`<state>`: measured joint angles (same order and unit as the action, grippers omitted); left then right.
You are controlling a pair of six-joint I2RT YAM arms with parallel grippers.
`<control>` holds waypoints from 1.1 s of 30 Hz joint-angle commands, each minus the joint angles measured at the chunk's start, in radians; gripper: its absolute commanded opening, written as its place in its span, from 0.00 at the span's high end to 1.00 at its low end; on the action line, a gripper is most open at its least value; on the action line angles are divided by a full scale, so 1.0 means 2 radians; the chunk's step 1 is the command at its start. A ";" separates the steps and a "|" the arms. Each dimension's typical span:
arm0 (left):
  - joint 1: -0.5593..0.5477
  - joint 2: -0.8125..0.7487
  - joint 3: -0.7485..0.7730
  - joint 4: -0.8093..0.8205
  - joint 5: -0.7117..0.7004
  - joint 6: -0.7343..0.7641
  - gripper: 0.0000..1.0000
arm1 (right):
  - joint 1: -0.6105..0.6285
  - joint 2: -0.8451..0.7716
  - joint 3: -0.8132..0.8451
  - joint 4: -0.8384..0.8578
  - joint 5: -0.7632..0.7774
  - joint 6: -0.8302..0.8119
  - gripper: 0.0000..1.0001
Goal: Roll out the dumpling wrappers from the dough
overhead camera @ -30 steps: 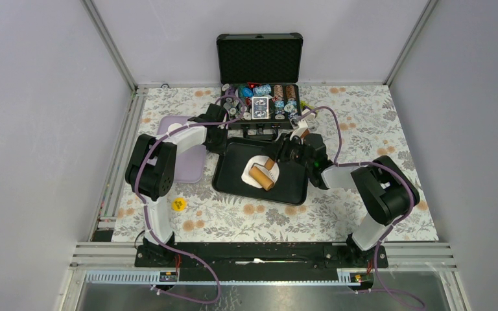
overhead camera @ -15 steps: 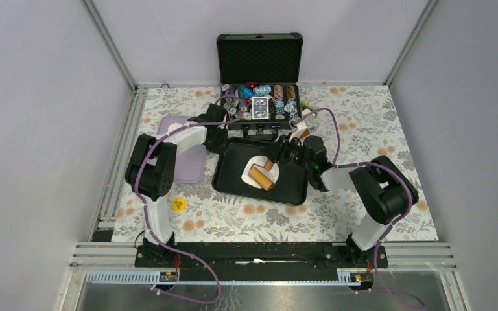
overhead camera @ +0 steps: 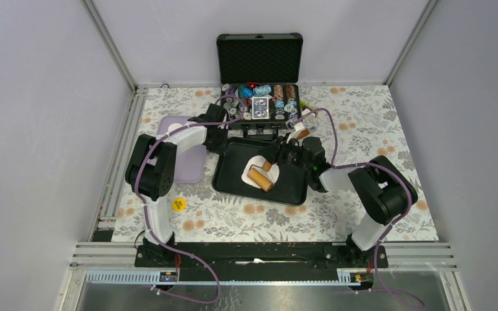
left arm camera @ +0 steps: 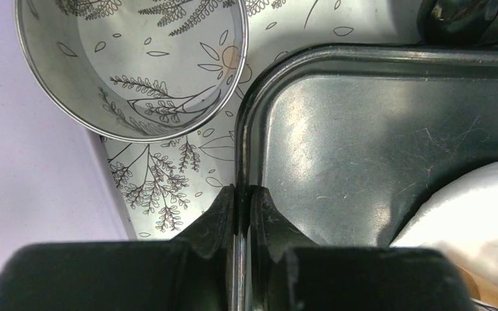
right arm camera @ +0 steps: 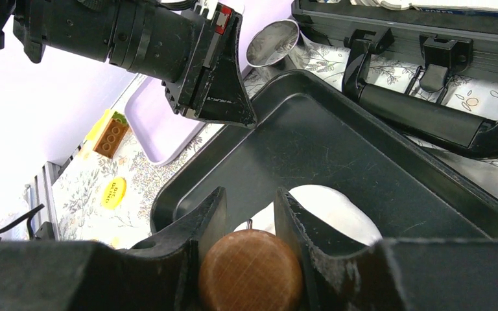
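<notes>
Pinching one handle of the wooden rolling pin, the right gripper holds it on the dough; the left gripper clamps the black tray rim

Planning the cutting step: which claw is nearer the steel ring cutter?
Left. The left claw grips the tray beside the ring cutter; the right claw holds the rolling pin mid-tray.

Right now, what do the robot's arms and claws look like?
Both the left arm and right arm have smooth white tubes joined by chunky black blocks, with a purple cable looping along each. The left gripper and right gripper are black, with two thick wedge-shaped fingers.
</notes>
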<state>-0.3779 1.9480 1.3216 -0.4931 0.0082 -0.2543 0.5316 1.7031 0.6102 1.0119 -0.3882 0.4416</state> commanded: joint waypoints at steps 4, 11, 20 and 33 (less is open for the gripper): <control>-0.004 0.012 -0.012 -0.013 -0.028 0.009 1.00 | 0.025 0.034 -0.030 -0.117 -0.030 -0.062 1.00; -0.004 0.012 -0.012 -0.013 -0.029 0.009 1.00 | 0.031 0.031 -0.030 -0.119 -0.032 -0.066 1.00; -0.004 0.013 -0.013 -0.013 -0.027 0.010 1.00 | 0.030 0.015 0.001 -0.144 -0.067 -0.061 1.00; -0.006 0.023 0.007 -0.028 0.023 0.044 1.00 | -0.101 -0.031 0.240 -0.327 -0.244 -0.093 1.00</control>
<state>-0.3786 1.9484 1.3224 -0.4927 0.0376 -0.2241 0.3641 1.6836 1.0283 0.4484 -0.8196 0.3317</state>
